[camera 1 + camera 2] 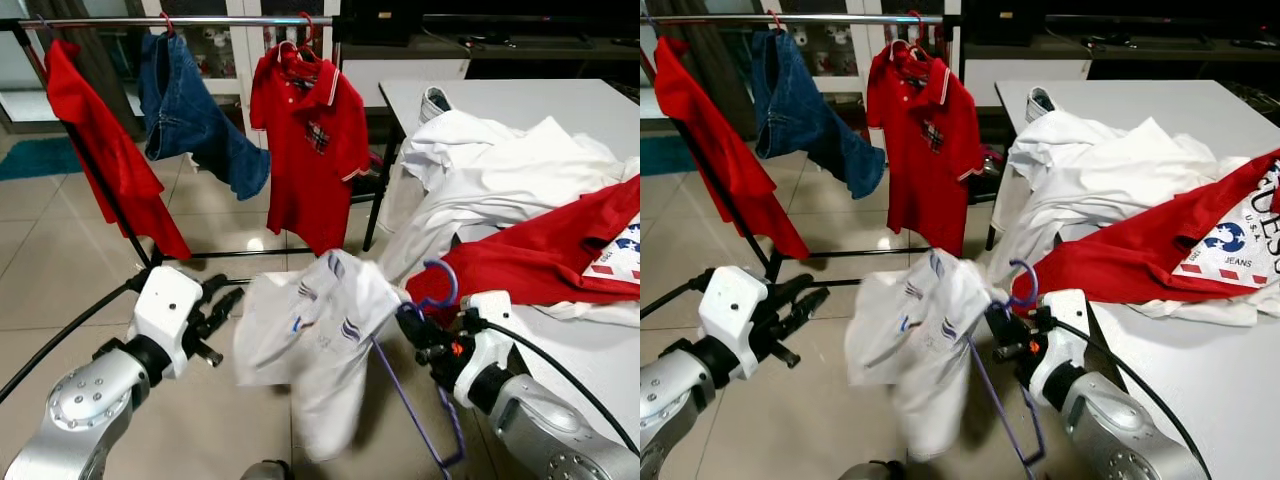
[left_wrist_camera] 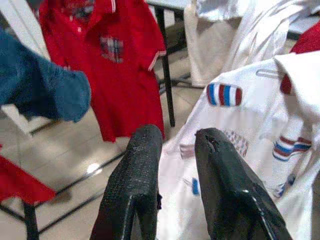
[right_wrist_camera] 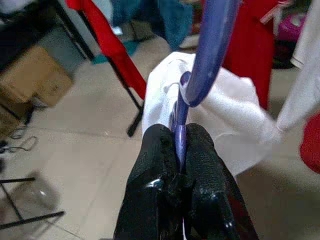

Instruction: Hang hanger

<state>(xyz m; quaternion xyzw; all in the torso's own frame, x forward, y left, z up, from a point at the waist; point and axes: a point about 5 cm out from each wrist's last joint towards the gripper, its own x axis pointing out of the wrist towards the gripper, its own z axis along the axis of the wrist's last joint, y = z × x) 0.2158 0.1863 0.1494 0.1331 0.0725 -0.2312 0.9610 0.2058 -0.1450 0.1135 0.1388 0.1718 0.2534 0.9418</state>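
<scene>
A purple hanger carries a white shirt with small striped logos, which droops low over the floor in front of me. My right gripper is shut on the hanger's neck just below the hook; the right wrist view shows the purple hanger pinched between both fingers. To the left of the white shirt, my left gripper is open and holds nothing. Its fingers point at the shirt's edge. The metal clothes rail runs across the top left, well above and beyond both grippers.
On the rail hang a red garment, blue jeans and a red polo. A white table to the right holds a heap of white clothes and a red shirt. Tiled floor lies between me and the rail.
</scene>
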